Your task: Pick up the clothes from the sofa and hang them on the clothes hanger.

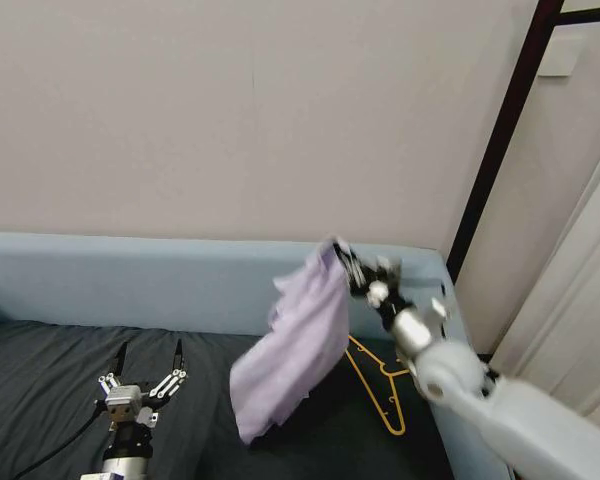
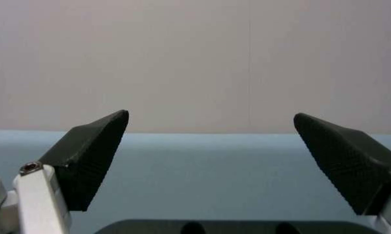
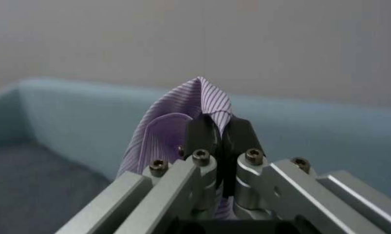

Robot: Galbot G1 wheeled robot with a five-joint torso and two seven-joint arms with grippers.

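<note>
Soft, even, rather dim indoor light washes the pale wall (image 1: 230,120), leaving the dark sofa seat (image 1: 40,380) murky.

right gripper (image 1: 342,262) is raised at arm's stretch, jaws pinched tight on the purple cloth (image 1: 292,345); left gripper (image 1: 150,352) sits about as high, fingers (image 2: 91,156) spread wide, pointing up

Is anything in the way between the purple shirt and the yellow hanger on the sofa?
Nothing visible. The shirt hangs from the right gripper right beside the hanger lying on the seat. The left gripper sits apart.
</note>
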